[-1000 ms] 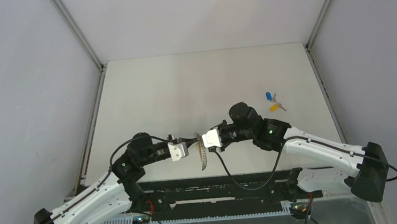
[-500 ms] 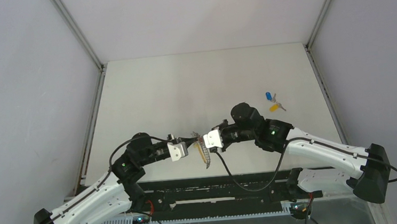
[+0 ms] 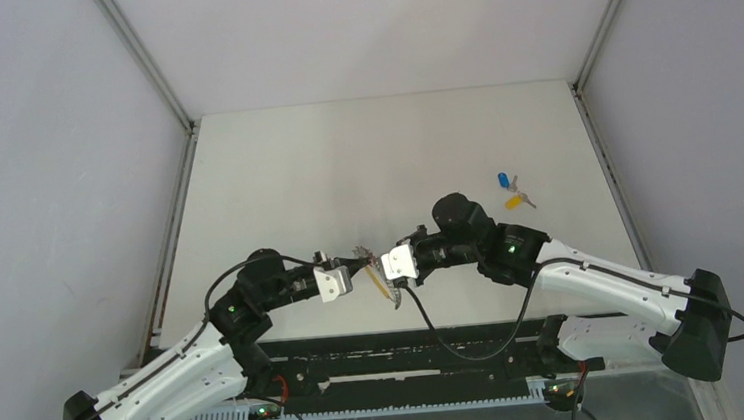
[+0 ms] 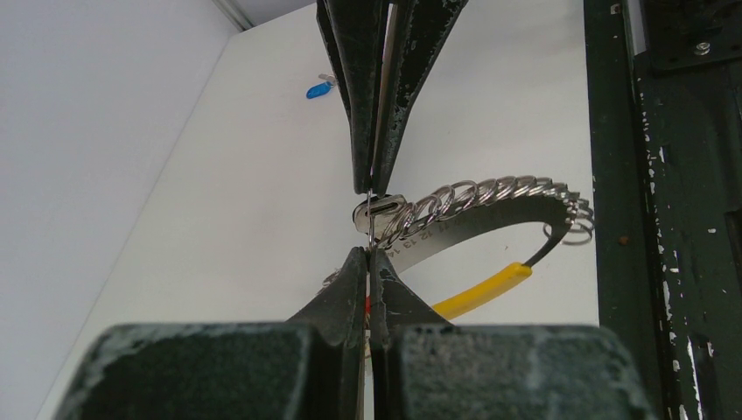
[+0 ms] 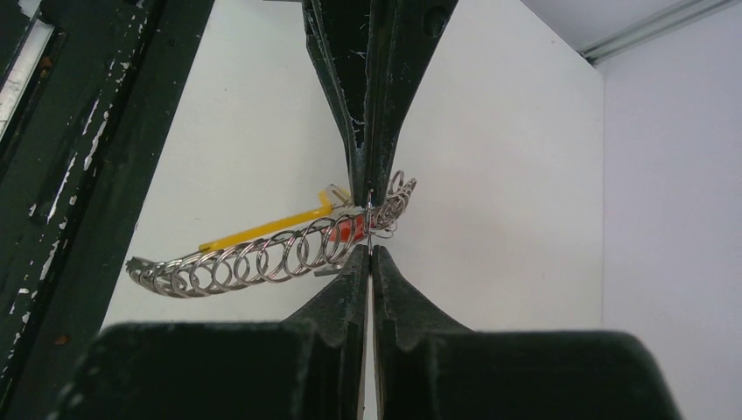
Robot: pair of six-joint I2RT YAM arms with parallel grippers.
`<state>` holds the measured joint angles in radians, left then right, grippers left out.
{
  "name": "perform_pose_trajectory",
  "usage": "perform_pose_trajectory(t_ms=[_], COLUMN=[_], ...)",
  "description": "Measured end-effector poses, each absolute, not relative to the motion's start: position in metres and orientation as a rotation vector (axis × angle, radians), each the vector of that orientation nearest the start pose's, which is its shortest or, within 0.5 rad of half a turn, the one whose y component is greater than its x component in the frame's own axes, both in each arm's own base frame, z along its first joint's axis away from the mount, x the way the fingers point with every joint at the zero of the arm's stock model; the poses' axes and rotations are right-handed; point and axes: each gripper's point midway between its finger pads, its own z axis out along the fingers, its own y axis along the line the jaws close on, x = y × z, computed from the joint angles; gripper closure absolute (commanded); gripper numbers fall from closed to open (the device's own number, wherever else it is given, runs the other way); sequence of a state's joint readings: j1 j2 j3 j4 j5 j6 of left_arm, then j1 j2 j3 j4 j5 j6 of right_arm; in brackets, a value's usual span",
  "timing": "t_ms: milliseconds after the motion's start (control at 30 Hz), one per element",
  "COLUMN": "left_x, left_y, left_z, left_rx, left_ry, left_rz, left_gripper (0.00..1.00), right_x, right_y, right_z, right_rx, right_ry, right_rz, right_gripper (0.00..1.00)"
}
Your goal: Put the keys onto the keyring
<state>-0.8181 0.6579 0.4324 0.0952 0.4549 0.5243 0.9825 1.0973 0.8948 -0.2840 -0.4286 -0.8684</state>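
Note:
The keyring, a curved chain of small metal rings with a yellow section, hangs above the table between my two grippers. My left gripper and my right gripper meet tip to tip, both shut on it. In the left wrist view my gripper pinches a thin ring wire of the keyring, with its yellow section hanging to the right. In the right wrist view my gripper is shut on the keyring next to a red piece. The keys, blue- and yellow-headed, lie on the table to the far right.
The white table is walled by grey panels with metal corner posts. A dark rail runs along the near edge between the arm bases. The blue key shows far off in the left wrist view.
The hanging end of the keyring has swung to the right, toward the right gripper. Both grippers stay shut on it, and the right arm has shifted slightly.

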Motion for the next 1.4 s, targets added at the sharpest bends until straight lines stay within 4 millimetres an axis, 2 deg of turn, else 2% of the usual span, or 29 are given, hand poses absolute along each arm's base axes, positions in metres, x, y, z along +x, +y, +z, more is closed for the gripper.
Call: perform_pose_trajectory(t_ms=[1000,1400], left_x=[0.1620,0.1622], left_y=[-0.2570,-0.2571], left_z=[0.2161,0.2186], left_rx=[1.307,1.301], left_ry=[1.098,1.089], left_rz=[-0.597,-0.596], left_gripper=[1.00,1.00], right_x=[0.1578,0.1623], right_y=[0.3219,0.3201], right_z=[0.2206,0.2207], right_rx=[-1.785,-1.774], right_ry=[0.996,1.014], right_rz=[0.530,0.500], right_gripper=[1.00,1.00])
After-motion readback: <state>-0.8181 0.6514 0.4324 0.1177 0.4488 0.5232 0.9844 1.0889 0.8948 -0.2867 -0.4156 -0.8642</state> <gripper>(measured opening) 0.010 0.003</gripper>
